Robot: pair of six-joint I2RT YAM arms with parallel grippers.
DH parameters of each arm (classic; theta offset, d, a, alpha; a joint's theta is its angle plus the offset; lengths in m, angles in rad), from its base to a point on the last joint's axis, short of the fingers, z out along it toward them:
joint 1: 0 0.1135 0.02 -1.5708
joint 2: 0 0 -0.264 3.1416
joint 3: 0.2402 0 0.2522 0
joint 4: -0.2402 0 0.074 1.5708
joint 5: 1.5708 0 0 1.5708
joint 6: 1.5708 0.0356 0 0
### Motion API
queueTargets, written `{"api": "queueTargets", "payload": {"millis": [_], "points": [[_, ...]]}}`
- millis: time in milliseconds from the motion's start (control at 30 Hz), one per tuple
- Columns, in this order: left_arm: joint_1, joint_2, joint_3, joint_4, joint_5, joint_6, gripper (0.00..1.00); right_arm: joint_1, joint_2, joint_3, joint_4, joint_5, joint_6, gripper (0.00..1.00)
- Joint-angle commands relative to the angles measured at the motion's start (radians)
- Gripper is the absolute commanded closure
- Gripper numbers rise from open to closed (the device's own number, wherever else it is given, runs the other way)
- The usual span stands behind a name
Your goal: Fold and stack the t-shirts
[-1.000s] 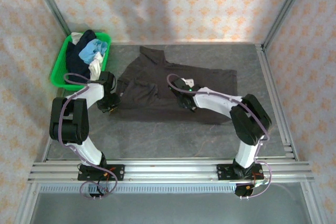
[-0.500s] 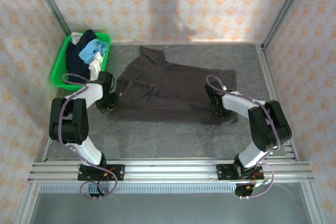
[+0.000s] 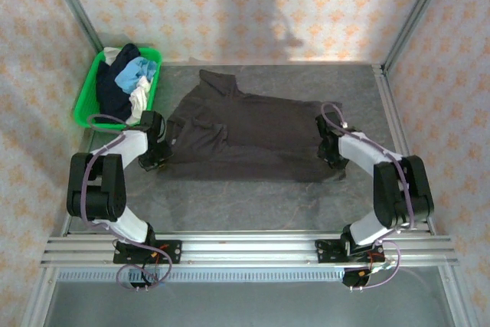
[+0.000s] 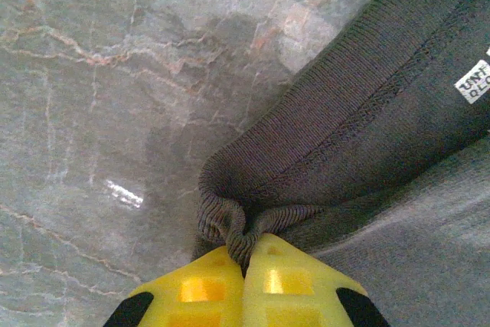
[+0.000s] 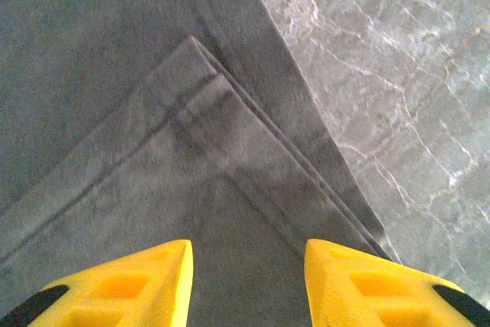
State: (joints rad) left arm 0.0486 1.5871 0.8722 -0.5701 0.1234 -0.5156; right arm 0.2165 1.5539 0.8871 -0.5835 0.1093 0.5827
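Dark brown-grey shirt [image 3: 253,132] lay spread across the middle of the surface [image 3: 253,201], running from near the left edge to near the right edge. It wasn't flat. The left half was wrinkled, and the right wrist view showed one hemmed layer lying over another at the near-right corner. I saw no clean fold I'd call done.

Left jaws were clamped together on a pinch of the ribbed edge [image 4: 230,223] at the shirt's left side, right at the surface. Right jaws stood apart over the hem corner [image 5: 207,74] with nothing between them, so there was no grip on that end.

My read: the first fold was being set up, with one end gripped and the other only lined up.

Green basket [image 3: 86,97] sat at the far-left corner, with navy [image 3: 115,96], light blue [image 3: 134,74] and cream [image 3: 139,101] shirts heaped in it, unfolded. There was no stack anywhere on the surface.

Progress: early. Left to do: fold this shirt, pull and fold the rest from the basket, then stack them all.
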Motion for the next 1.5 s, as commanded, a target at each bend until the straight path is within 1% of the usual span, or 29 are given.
{"api": "queueTargets", "payload": {"millis": [0,167,200,233,300,367,533,567,800,900,967,1033,1133,1233,1367,1400,1467], "points": [[0.016,-0.006,-0.037,-0.046,-0.031,-0.001,0.97,-0.005,0.05,0.019,-0.074,0.058,0.0,0.58],[0.016,0.0,-0.036,-0.045,-0.031,-0.002,0.97,-0.004,0.028,-0.032,-0.087,0.078,0.008,0.58],[0.016,-0.002,-0.035,-0.045,-0.032,-0.002,0.97,-0.006,0.028,-0.035,-0.094,0.089,0.008,0.59],[0.016,-0.002,-0.036,-0.046,-0.034,-0.002,0.97,-0.009,0.029,-0.039,-0.096,0.097,0.007,0.62],[0.017,-0.004,-0.038,-0.049,-0.039,-0.002,0.98,-0.024,0.031,-0.046,-0.091,0.091,0.004,0.75],[0.016,-0.009,-0.04,-0.049,-0.041,-0.002,0.98,-0.036,0.028,-0.053,-0.079,0.075,-0.005,0.84],[0.016,-0.019,-0.05,-0.049,-0.049,-0.005,0.98,-0.042,-0.008,-0.048,-0.101,0.079,-0.014,0.99],[0.016,-0.019,-0.05,-0.05,-0.05,-0.005,0.98,-0.042,-0.026,-0.049,-0.109,0.079,-0.015,1.0],[0.017,-0.019,-0.051,-0.049,-0.051,-0.008,0.98,-0.042,-0.19,-0.083,-0.182,0.07,-0.002,1.0],[0.017,-0.021,-0.052,-0.049,-0.052,-0.009,0.99,-0.043,-0.242,-0.111,-0.213,0.064,0.022,1.0],[0.017,-0.022,-0.054,-0.047,-0.054,-0.009,0.99,-0.042,-0.257,-0.139,-0.202,0.056,0.035,1.0],[0.016,-0.019,-0.053,-0.048,-0.055,-0.008,0.99,-0.042,-0.244,-0.163,-0.181,0.053,0.042,1.0],[0.018,-0.014,-0.05,-0.048,-0.056,-0.007,0.99,-0.042,-0.184,-0.169,-0.165,0.065,0.051,1.0],[0.018,-0.012,-0.049,-0.051,-0.06,-0.005,0.99,-0.045,-0.12,-0.149,-0.172,0.088,0.056,1.0],[0.018,-0.017,-0.051,-0.055,-0.069,-0.005,0.99,-0.045,-0.098,-0.126,-0.182,0.093,0.056,0.99],[0.018,-0.019,-0.051,-0.056,-0.07,-0.005,0.99,-0.047,-0.098,-0.117,-0.195,0.096,0.054,0.96],[0.017,-0.021,-0.054,-0.055,-0.07,-0.006,0.98,-0.046,-0.114,-0.095,-0.234,0.116,0.059,0.87]]}}
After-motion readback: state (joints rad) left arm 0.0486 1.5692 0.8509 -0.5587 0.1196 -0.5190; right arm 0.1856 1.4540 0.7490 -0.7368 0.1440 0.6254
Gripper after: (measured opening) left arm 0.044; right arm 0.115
